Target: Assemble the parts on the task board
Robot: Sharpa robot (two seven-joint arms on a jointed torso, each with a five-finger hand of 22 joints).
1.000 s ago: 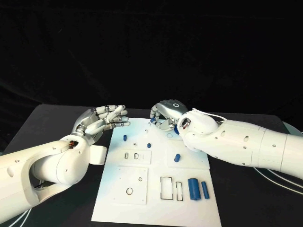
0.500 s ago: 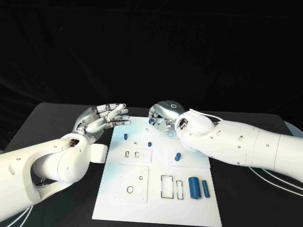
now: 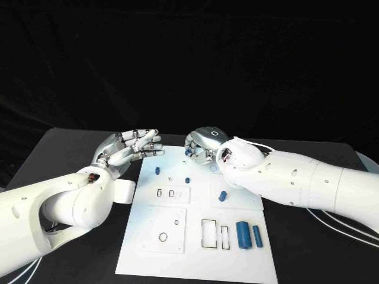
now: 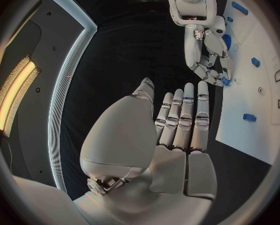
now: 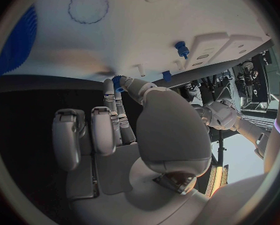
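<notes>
head view first, from the left: the left hand (image 3: 128,149) hovers just off the far left corner of the task board (image 3: 147,245), fingers straight, apart and holding nothing, tips turned toward the other hand. in the left wrist view the same left hand (image 4: 177,135) shows flat and empty, with bare black desk (image 4: 124,55) beyond its tips and the board's edge to the thumbless side.

next along, the right hand (image 3: 205,148) is curled down over the far edge of the board. in the right wrist view its thumb and a finger meet on a small blue part (image 5: 117,81) held right at the board surface, so i judge this hand to be pinching that part; whether the part is already seated in a hole i cannot tell. the left wrist view also shows a blue piece (image 4: 225,80) at those fingertips.

nearer the robot than both hands, other blue parts lie on the board: small pegs (image 3: 156,171) just under the left hand's side, one piece (image 3: 222,196) below the right forearm, and two long cylinders (image 3: 243,235) lying side by side near the board's near right corner, long axes running away from the robot.

the relation that matters: the pinched part sits directly under the right hand's fingertips, pointing down at the board, so the right hand is plainly the nearer one; the left hand is beside it, apart, and touching nothing.
</notes>
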